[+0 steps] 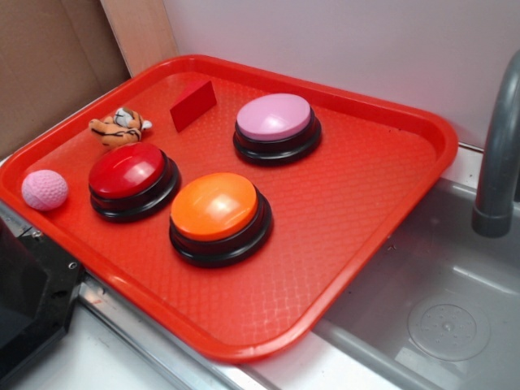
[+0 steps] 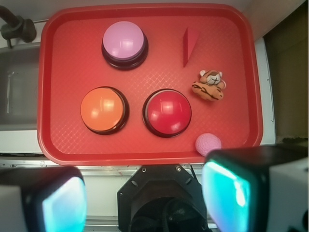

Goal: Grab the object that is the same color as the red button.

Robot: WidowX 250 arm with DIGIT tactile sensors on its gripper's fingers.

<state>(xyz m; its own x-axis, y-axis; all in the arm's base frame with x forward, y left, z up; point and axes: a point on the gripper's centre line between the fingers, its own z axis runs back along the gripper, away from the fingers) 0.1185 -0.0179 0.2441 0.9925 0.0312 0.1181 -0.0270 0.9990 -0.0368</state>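
Standing on edge near the tray's (image 1: 390,244) far corner, the red block (image 1: 192,104) is the target: it matches the red button (image 1: 130,172) and nearly vanishes against the tray's own red. In the wrist view it shows as a thin wedge (image 2: 189,44), beyond the tiger toy (image 2: 208,85) and to the right of the pink button (image 2: 124,42), well apart from both. The red button (image 2: 167,112) sits nearer the camera, beside the orange button (image 2: 103,109), with the pink ball (image 2: 208,143) at the tray's near edge. The gripper (image 2: 145,193) hangs back over the tray's near rim, its 2 fingers (image 2: 231,188) spread wide with nothing between them, far from the block. Judging by its look, the block is small, rigid, light and matte, so it should not slip, but being thin and propped upright or tilted, it could tip or skid on the textured tray at a slight nudge. The safest hold seems to be across its 2 broad flat faces, at mid-length, with the jaws turned to line up with its slant and lowered straight down around it. Closing off-center might flip it flat, where its low profile would be harder to pinch. The tiger is the nearest thing to avoid.
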